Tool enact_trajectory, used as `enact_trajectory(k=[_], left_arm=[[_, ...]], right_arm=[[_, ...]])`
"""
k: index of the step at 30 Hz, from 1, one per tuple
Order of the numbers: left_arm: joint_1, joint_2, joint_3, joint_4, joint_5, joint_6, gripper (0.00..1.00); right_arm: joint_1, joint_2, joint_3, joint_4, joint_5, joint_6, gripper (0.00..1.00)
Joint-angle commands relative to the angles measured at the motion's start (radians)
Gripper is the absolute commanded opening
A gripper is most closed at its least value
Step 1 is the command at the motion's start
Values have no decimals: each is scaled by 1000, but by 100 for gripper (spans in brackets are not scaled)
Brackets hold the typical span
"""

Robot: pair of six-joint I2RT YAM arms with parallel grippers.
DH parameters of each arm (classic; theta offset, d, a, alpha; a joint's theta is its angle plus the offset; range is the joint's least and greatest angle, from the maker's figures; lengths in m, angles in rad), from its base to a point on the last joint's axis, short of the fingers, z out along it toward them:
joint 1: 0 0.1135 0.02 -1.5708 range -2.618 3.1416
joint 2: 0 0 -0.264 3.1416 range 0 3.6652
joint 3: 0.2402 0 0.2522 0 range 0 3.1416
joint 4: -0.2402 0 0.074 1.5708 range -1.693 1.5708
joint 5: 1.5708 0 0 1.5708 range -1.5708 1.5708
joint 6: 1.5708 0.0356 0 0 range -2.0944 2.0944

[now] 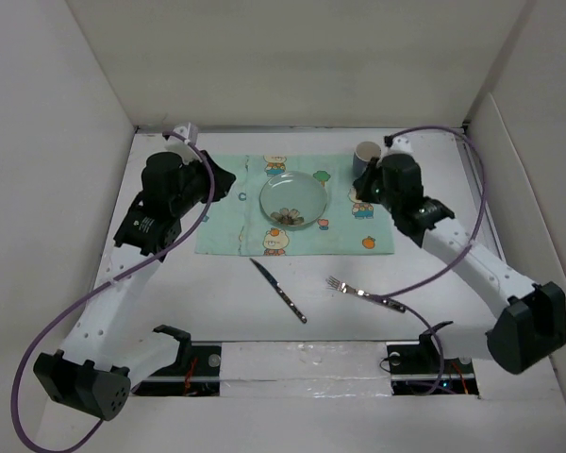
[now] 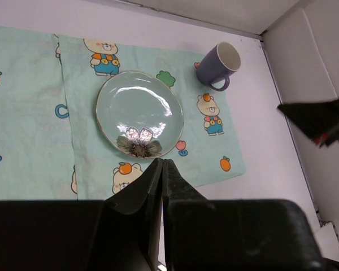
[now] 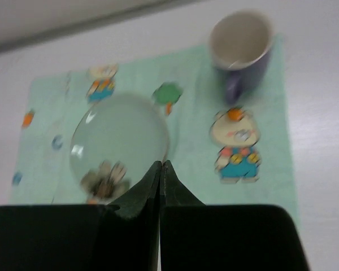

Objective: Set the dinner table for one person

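Observation:
The white dinner table (image 1: 217,293) carries a mint-green cartoon placemat (image 1: 236,231). A clear glass plate (image 1: 294,200) with a flower print sits at the mat's middle. A purple mug (image 1: 366,154) stands upright at the mat's far right corner. A knife (image 1: 279,291) and a fork (image 1: 363,292) lie on the bare table in front of the mat. My left gripper (image 1: 226,181) is shut and empty above the mat's left part. My right gripper (image 1: 360,185) is shut and empty just in front of the mug. The left wrist view shows the plate (image 2: 138,110) and mug (image 2: 217,65). The right wrist view shows them too (image 3: 118,138), (image 3: 240,42).
White panel walls (image 1: 66,142) close the table in on the left, back and right. The arm bases and a taped strip (image 1: 302,363) lie along the near edge. Purple cables (image 1: 453,142) loop over both arms.

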Motion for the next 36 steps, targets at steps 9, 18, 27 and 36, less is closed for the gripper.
enact_trajectory(k=[9,18,27,36], left_arm=[[-4,25,128,-72,-90,123,20],[-4,23,160,-115,-148,170,32],[-4,-27,122,-118,-125,150,32],[-4,-53,127,-117,-130,144,32]], right_arm=[[580,-208,-339,-67,-119,121,41],[790,223,-192,-84,-48,43,59],[901,438,-71,-162,85,77,33],[1010,459,55,-334,179,75,0]])
